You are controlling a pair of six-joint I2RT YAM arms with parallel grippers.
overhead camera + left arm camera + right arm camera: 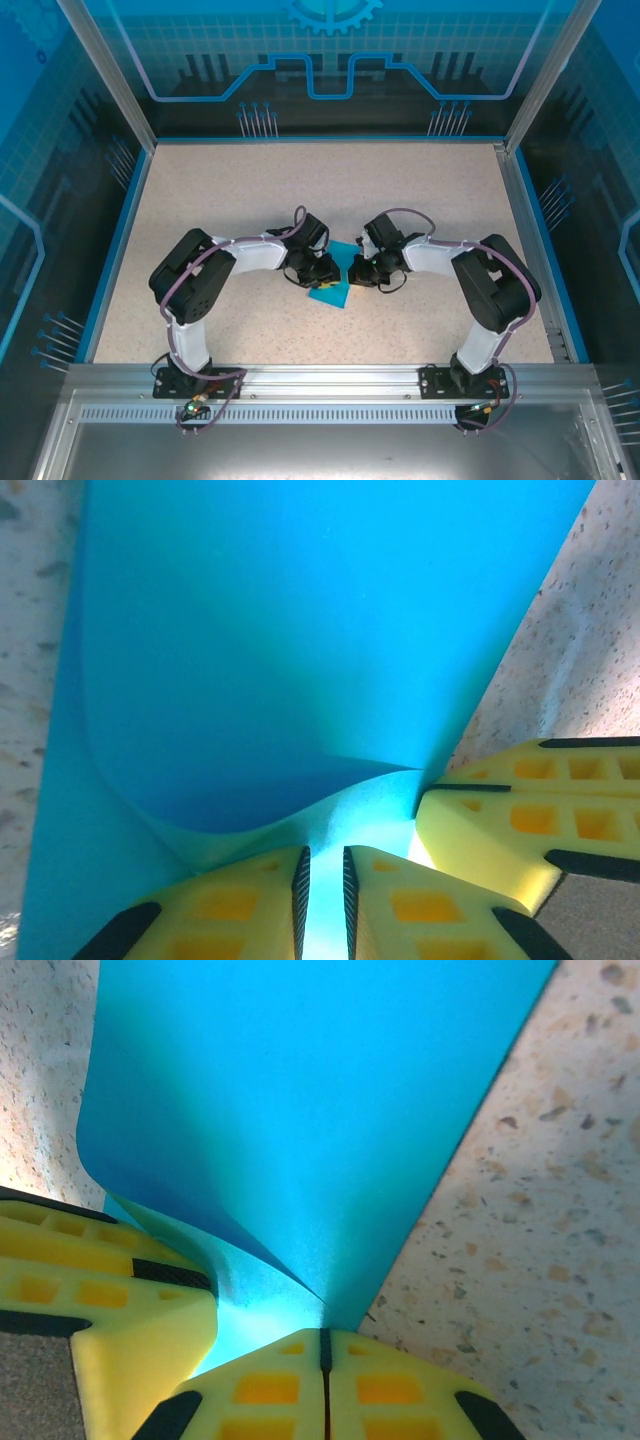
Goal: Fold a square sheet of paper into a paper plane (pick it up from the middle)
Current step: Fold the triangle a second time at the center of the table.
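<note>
The square sheet of paper (331, 293) lies mid-table between my two grippers, teal-blue and partly folded, with one flap curling up. In the left wrist view the paper (300, 630) fills most of the picture. My left gripper (322, 852) stands over it with a narrow gap between the pads, and paper shows through that gap. The right arm's yellow fingers (520, 820) touch the flap's corner beside it. My right gripper (323, 1332) is shut on the pointed end of the paper's (300, 1090) fold. The left arm's fingers (110, 1290) sit close on its left.
The speckled beige table (200, 220) is bordered by a blue rim (118, 230) and patterned dark blue walls. An aluminium rail (320, 378) with both arm bases runs along the near edge. In the top view the two grippers (342, 268) nearly touch.
</note>
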